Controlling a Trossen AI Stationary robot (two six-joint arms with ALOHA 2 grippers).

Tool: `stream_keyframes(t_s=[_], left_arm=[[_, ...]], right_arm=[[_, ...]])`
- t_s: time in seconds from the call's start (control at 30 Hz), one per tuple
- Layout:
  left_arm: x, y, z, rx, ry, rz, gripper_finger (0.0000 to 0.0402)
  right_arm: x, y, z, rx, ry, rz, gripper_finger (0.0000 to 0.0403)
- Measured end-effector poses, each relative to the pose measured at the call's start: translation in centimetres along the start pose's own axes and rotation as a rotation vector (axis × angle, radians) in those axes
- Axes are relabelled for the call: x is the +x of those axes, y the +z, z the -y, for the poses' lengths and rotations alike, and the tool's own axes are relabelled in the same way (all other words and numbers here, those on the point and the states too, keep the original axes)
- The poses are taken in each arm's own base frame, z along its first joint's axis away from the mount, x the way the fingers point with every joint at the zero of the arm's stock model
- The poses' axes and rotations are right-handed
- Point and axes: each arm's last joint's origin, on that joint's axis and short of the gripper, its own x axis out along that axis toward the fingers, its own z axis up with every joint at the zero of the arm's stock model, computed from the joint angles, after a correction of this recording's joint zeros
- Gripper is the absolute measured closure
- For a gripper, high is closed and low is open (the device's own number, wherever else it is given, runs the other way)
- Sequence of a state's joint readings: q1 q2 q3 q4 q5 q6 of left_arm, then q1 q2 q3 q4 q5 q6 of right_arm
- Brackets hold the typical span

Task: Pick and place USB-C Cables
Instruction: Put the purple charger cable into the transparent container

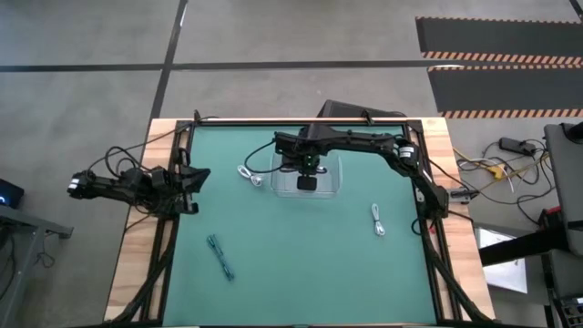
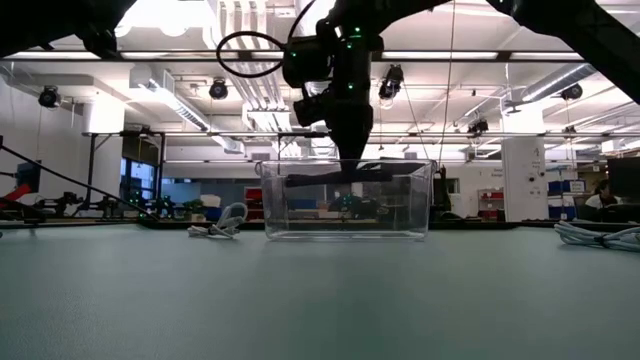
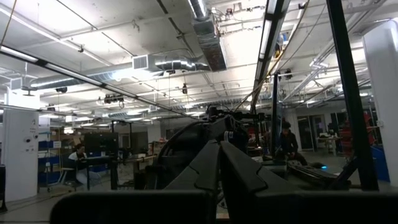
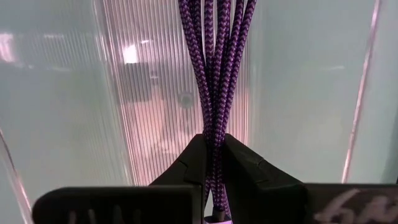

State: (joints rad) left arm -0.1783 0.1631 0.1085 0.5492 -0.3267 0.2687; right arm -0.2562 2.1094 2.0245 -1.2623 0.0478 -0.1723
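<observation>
Green matting covers the bench [image 1: 301, 264], and near its twelve o'clock edge stands a clear plastic bin [image 1: 307, 175] with the right gripper [image 1: 308, 181] lowered into it from above. Its fingers [image 4: 242, 174] are pinched tight on a dark braided cable bundle [image 4: 214, 74], which in the right wrist view runs straight out from between them over the ribbed floor of the bin; in the low view the bundle hangs level inside the bin walls, up near the rim. You are at the release step, so keep the wrist centred between the walls, ease down until the cable is close to the floor, then part the fingers fully and lift straight up so no loop snags a pad and rides out again. Watch the bundle's far end: if it leans on a wall it may spring over the rim. Three cables wait on the mat: a white cable [image 1: 250, 175] just beside the bin at its nine o'clock side, a second white cable [image 1: 378, 220] toward four o'clock from the bin, and a teal-grey cable [image 1: 219, 256] well apart at seven o'clock. The left gripper [image 1: 194, 181] rests at the bench's nine o'clock edge; it is shut.
</observation>
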Motion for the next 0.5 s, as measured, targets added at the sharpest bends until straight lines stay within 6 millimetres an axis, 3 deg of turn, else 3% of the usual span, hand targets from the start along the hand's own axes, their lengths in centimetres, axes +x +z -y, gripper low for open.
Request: stream_keyframes(t_s=[0.5], left_arm=[[0.0,-0.1,0.0,0.003,-0.002,-0.007,0.0402]], right_arm=[[2.1,-0.7,-0.2,-0.013,0.009,-0.026,0.038]])
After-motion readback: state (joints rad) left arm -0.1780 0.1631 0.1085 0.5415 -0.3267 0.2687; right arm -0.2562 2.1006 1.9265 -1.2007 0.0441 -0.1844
